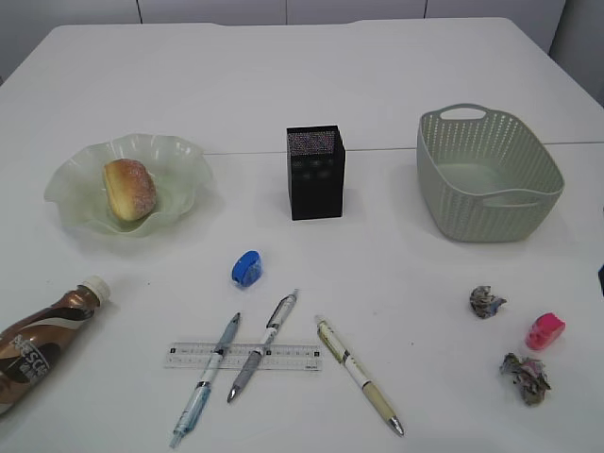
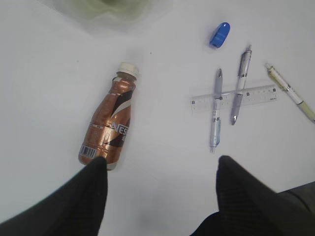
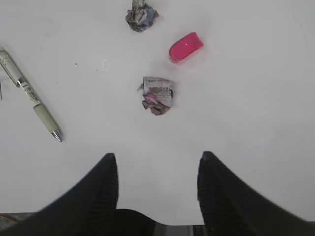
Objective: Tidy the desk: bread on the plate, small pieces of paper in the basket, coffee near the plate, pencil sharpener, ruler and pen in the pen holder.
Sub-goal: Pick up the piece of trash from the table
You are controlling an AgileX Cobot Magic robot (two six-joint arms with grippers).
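The bread (image 1: 125,189) sits on the plate (image 1: 179,151) at the left. The coffee (image 1: 42,342) (image 2: 110,123) lies on its side at the front left; my left gripper (image 2: 160,164) hovers open above the desk (image 1: 377,274), its left fingertip over the bottle's base. A ruler (image 1: 243,356) (image 2: 256,95) lies under two crossed pens (image 1: 262,344) (image 1: 206,379), with a third pen (image 1: 359,374) (image 3: 32,96) beside them. Behind them is a blue pencil sharpener (image 1: 246,269) (image 2: 219,35). My right gripper (image 3: 157,160) is open above bare desk, short of a paper piece (image 3: 157,95). Neither gripper shows in the exterior view.
The black pen holder (image 1: 315,172) stands mid-desk and the basket (image 1: 486,175) at the right rear. A second paper piece (image 1: 486,301) (image 3: 141,14) and a pink sharpener (image 1: 545,331) (image 3: 185,47) lie in front of the basket.
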